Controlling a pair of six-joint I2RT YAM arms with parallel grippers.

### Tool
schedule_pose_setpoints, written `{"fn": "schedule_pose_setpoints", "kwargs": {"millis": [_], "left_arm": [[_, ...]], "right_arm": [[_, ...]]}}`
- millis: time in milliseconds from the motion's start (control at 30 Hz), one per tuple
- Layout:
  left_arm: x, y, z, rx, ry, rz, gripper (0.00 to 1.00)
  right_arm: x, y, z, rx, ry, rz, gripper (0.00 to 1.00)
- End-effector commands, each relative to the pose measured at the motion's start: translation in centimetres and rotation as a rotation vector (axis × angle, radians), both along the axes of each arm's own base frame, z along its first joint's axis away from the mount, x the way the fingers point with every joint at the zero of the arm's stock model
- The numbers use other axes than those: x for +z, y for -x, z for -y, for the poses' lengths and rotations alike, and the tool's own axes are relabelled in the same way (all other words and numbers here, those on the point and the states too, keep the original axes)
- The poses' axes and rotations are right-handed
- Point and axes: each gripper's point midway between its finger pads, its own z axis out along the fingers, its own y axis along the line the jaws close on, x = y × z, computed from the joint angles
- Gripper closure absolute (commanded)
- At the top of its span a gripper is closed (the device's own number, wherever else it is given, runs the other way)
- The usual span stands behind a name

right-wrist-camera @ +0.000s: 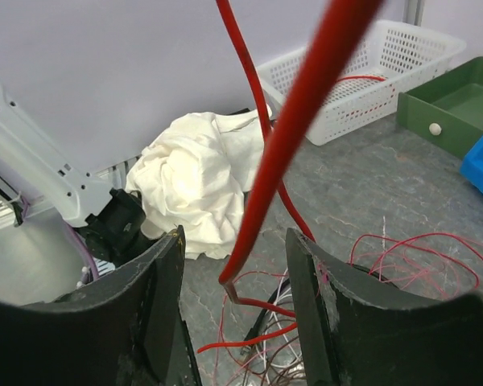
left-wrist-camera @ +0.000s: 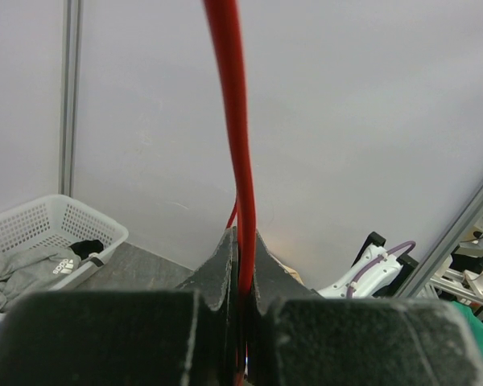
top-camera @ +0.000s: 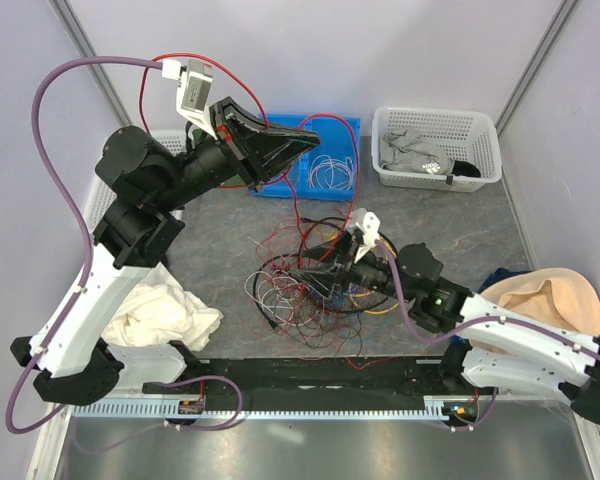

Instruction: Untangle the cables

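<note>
Early days on this one, I'd say. The main heap of thin cables in red, orange, white and black (top-camera: 310,290) was still one knotted mess in the middle of the grey stone-look desk (top-camera: 220,225), right in front of the right arm.

The left end effector (left-wrist-camera: 241,245) was raised well above the desk and pinched tight on one thick red cable (left-wrist-camera: 236,121). That cable ran up out of its tips, and its other part trailed down toward the heap. So one strand was being pulled free but wasn't clear of the pile yet.

The right end effector (right-wrist-camera: 233,241) was in the air, well above the heap, with its jaws standing apart. The same sort of red cable passed through the gap without being gripped, as far as I could see.

A few loose white wires (top-camera: 330,170) lay in or at the blue plastic tray (top-camera: 342,128) at the back. My guess is those were already sorted, but I couldn't tell for sure. Almost everything else was left to do: dozens of loops crossed each other in that pile.
</note>
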Motion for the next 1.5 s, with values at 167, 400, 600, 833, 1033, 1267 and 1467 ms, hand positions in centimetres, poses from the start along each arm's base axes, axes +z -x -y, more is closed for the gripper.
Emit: {"fn": "schedule_pose_setpoints", "kwargs": {"millis": [167, 400, 600, 833, 1033, 1267, 1467], "left_arm": [[1.0, 0.8, -0.9, 0.007, 0.020, 0.043, 0.98], [0.0, 0.6, -1.7, 0.046, 0.054, 0.009, 0.98], [0.4, 1.3, -1.8, 0.005, 0.101, -0.018, 0.98], [0.0, 1.0, -1.8, 0.019, 0.099, -0.030, 0.98], [-2.1, -1.9, -3.0, 0.200, 0.032, -0.073, 0.98], [-8.2, -6.1, -5.4, 0.454, -0.059, -0.217, 0.98], [-8.8, -6.2, -5.2, 0.430, -0.036, -0.272, 0.98]], "right_arm": [[4.3, -2.7, -2.8, -0.041, -0.147, 0.068, 0.51], [5.4, -3.8, -1.6, -0.126, -0.331, 0.066, 0.87], [4.4, -4.2, -1.7, -0.134, -0.407, 0.036, 0.59], [4.3, -4.5, -2.2, -0.130, -0.424, 0.035, 0.91], [3.9, -5.2, -2.2, -0.181, -0.224, -0.047, 1.00], [6.6, -6.4, 2.8, -0.400, -0.078, -0.078, 1.00], [7.7, -5.1, 4.6, -0.388, -0.067, -0.035, 1.00]]}}
